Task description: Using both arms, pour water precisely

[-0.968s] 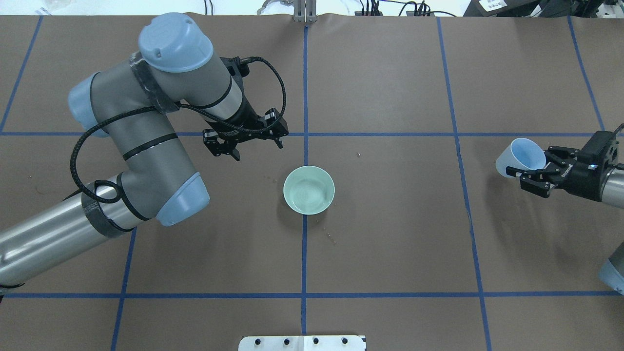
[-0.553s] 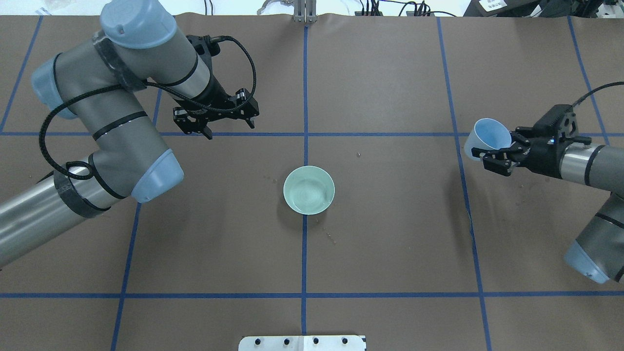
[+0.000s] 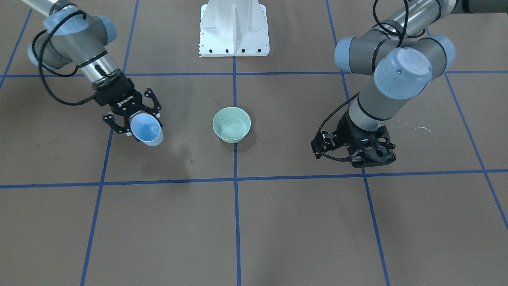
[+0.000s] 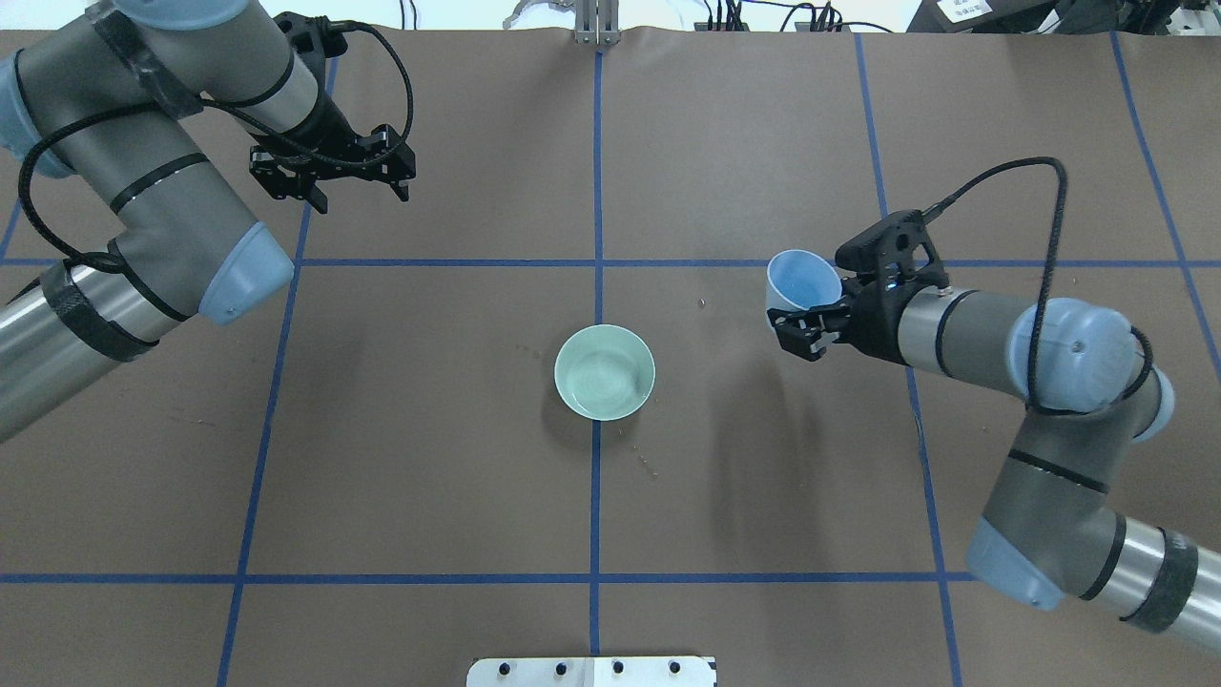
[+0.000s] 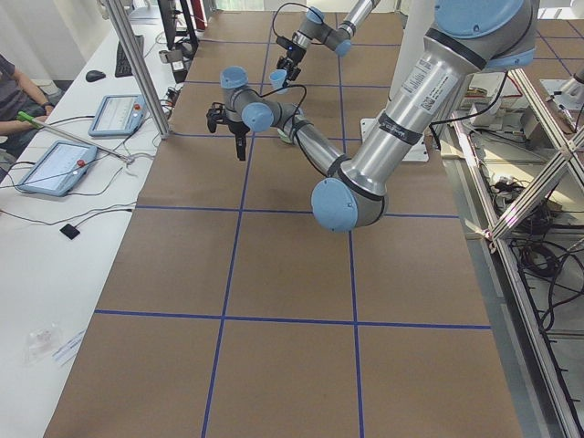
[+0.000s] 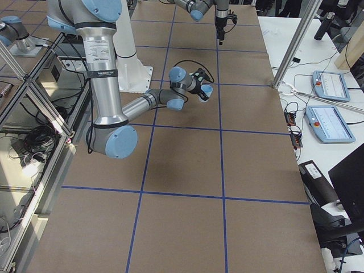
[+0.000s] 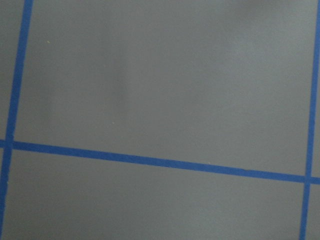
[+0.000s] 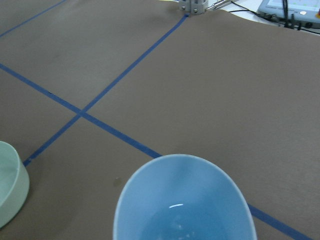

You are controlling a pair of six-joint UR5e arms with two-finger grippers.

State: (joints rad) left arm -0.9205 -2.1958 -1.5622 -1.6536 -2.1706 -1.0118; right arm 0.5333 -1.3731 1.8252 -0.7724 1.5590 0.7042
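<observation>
Two vessels are sharing the water (image 8: pixel 182 225), and you are reading them outward from the robot's side. Nearest, the pale green bowl (image 4: pixel 559 374) is sitting at the centre of the table (image 4: pixel 763 496), seemingly rippling with a shallow pool. Slightly farther, the right end effector (image 4: pixel 806 315) is clamping the light blue cup (image 4: pixel 803 277) around its wall, holding it tilted and well apart from the bowl; glints are showing liquid low inside. I am judging the cup light, thin and slick, so you are wanting a mid-wall grip, never squeezing the rim. Farthest, the left end effector (image 4: pixel 361 191) is hovering with jaws apart, carrying nothing.
</observation>
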